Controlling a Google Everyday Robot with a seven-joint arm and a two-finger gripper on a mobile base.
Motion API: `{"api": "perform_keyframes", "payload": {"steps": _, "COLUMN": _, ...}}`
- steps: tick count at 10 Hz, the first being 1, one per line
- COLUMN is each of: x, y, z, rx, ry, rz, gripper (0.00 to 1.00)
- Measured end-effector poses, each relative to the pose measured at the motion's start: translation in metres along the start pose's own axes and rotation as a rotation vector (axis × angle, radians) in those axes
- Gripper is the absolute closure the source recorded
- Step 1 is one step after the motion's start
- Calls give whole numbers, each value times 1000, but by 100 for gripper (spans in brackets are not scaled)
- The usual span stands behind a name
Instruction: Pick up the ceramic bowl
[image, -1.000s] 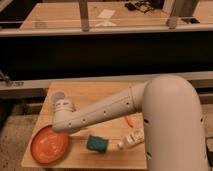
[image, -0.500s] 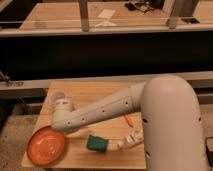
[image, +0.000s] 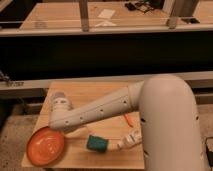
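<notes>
The ceramic bowl (image: 47, 146) is a wide, shallow orange dish at the table's front left corner, and its rim reaches past the table's edge. My white arm reaches from the right across the table to it. The wrist (image: 62, 112) ends right above the bowl's far right rim. The gripper (image: 69, 131) is under the wrist at that rim and is mostly hidden by the arm. I cannot tell whether the bowl rests on the table or is lifted.
A teal can-like object (image: 97, 143) lies just right of the bowl. A small white item (image: 129, 140) and a thin orange item (image: 128, 120) lie further right. The wooden table (image: 100, 92) stands before a dark shelf (image: 100, 55).
The bowl has shifted slightly at the front left corner and the wrist has stayed over its rim. Otherwise nothing has visibly changed.
</notes>
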Motion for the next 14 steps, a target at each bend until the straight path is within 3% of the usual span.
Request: {"api": "perform_keyframes", "payload": {"steps": 14, "x": 11, "y": -5, "z": -13, "rx": 26, "ry": 9, "rz": -117, "gripper": 25}}
